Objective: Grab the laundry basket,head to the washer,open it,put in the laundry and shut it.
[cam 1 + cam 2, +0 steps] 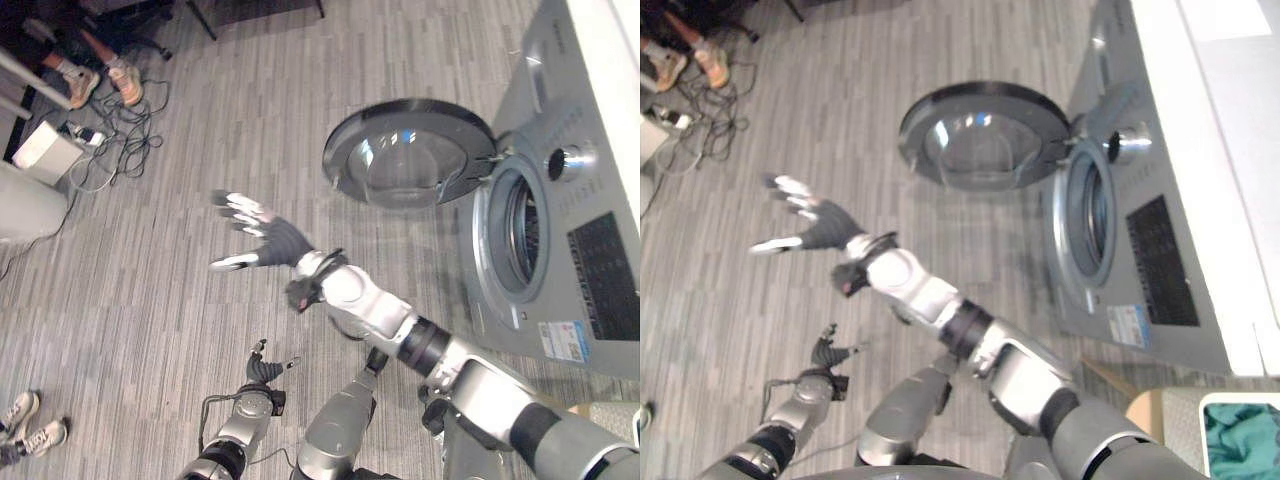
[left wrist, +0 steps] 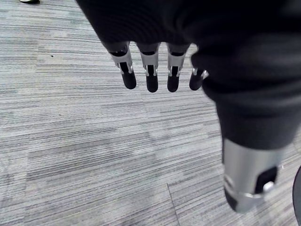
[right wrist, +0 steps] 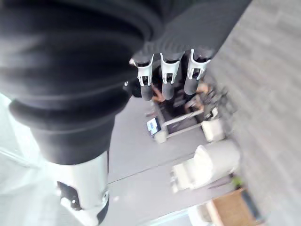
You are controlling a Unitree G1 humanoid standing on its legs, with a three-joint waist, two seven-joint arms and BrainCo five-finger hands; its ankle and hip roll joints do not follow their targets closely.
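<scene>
I'm seeing the washer [image 1: 560, 230] standing at the right of the head views, its round door [image 1: 410, 152] swung fully open and hanging out over the floor, glass bowl facing up. The drum opening [image 1: 520, 228] is showing dark inside; I cannot tell whether anything is lying in it. A basket corner [image 1: 1240, 435] is peeking in at the lower right of the right eye view with teal laundry [image 1: 1245, 440] sitting in it, just beside the washer's front corner and well apart from both hands. My right hand [image 1: 262, 238] is reaching out across the floor to the left of the door, fingers spread straight and thumb apart, gripping nothing and touching nothing. My left hand [image 1: 262, 368] is hanging low near the bottom of the view, fingers relaxed and straight in its wrist view [image 2: 148, 70], also carrying nothing. Grey striped carpet floor [image 1: 150, 290] is running under everything. Up at the far left a person's shoes [image 1: 100, 80] are resting beside a tangle of cables [image 1: 120, 125] and a white box [image 1: 45, 150], and another pair of shoes [image 1: 30, 425] is showing at the lower left edge.
</scene>
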